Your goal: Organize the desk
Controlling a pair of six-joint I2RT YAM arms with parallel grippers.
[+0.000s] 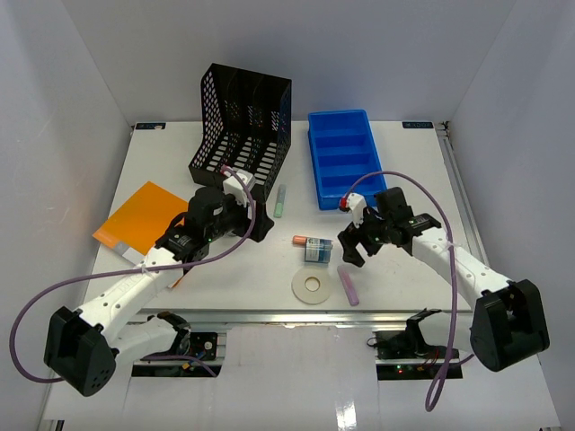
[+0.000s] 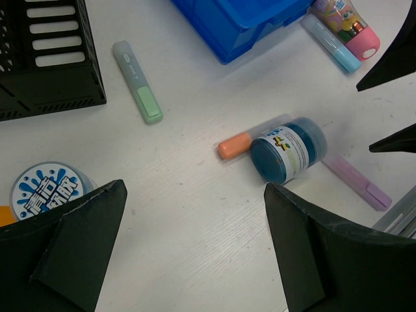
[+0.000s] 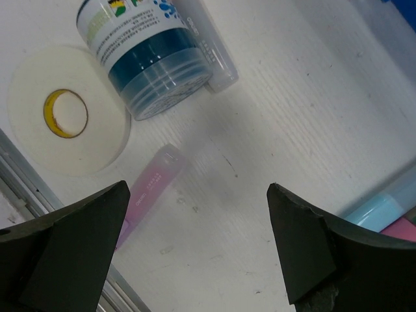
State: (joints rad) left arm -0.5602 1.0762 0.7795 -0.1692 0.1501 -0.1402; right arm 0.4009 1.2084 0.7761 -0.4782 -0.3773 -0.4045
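The white desk [image 1: 404, 269] holds loose items. A blue-lidded jar [image 1: 317, 250] lies on its side against an orange-capped marker [image 1: 302, 240]. A white tape roll [image 1: 313, 288] and a purple highlighter [image 1: 349, 287] lie near the front edge. A green highlighter [image 1: 279, 201] lies by the black mesh file rack [image 1: 241, 117]. My left gripper [image 1: 259, 228] is open and empty, left of the jar [image 2: 286, 151] and marker [image 2: 235, 145]. My right gripper [image 1: 349, 250] is open and empty over bare desk, right of the jar [image 3: 146, 58], above the purple highlighter [image 3: 149, 185].
A blue compartment tray [image 1: 346, 157] stands at the back right. An orange notebook [image 1: 139, 220] lies at the left. In the left wrist view a blue-and-white round tub [image 2: 45, 192], a light blue highlighter [image 2: 328, 42] and a pink-capped stick [image 2: 351, 26] show. The metal front rail [image 3: 39, 195] is close.
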